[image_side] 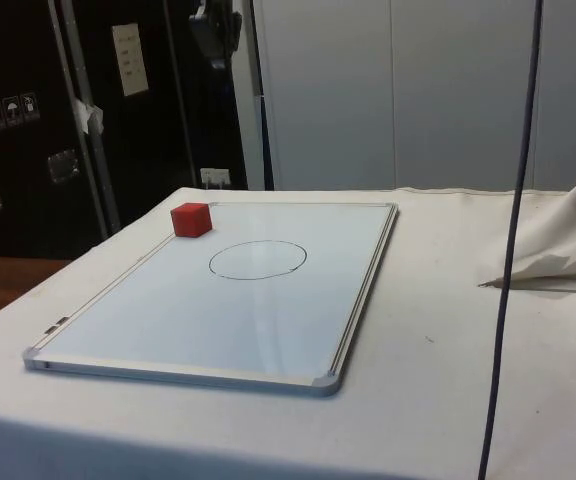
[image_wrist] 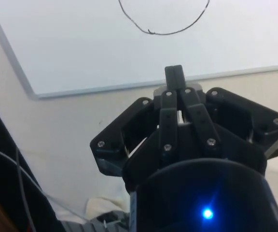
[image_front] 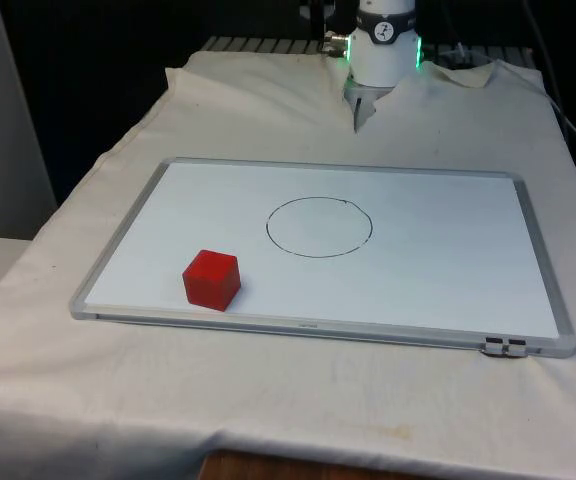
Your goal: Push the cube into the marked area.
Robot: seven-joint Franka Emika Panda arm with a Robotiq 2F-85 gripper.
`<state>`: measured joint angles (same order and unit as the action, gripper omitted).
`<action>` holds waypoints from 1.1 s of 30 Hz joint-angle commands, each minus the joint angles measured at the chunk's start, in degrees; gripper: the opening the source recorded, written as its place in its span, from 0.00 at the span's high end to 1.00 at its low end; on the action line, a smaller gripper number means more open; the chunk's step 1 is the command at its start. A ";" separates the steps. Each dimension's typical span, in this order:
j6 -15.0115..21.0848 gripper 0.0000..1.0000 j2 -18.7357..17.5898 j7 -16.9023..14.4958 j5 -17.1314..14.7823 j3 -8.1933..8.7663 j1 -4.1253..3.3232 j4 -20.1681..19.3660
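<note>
- Front view is giving you the red cube (image_front: 211,279), sitting on the whiteboard (image_front: 448,270) near its front edge, toward the front view's left.
- You are seeing the drawn circle (image_front: 320,227) around the middle of the board; the cube is lying outside it, apart from the line, and nothing is touching it.
- Side view is showing you the same cube (image_side: 191,219) resting close to the board's frame, beside the circle (image_side: 258,259) but clear of it.
- You are looking at the board lying flat on the table (image_front: 58,390) under its white cloth.
- Wrist view is showing you the tool (image_wrist: 174,77) with its two fingers pressed together and gripping nothing, hanging over the cloth just off the board's edge (image_wrist: 144,84), with part of the circle (image_wrist: 163,32) beyond it.
</note>
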<state>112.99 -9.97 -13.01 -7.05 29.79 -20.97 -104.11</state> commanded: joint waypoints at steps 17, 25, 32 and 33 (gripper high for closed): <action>8.31 1.00 -6.42 -5.96 -2.18 0.06 0.92 0.80; 11.29 1.00 -10.89 -9.85 -5.84 1.60 1.72 2.69; 12.83 1.00 -15.99 -13.87 -10.43 3.50 2.35 5.84; 13.35 1.00 -17.36 -15.01 -11.69 4.01 2.46 6.59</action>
<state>126.05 -26.93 -27.44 -18.16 34.26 -19.14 -97.86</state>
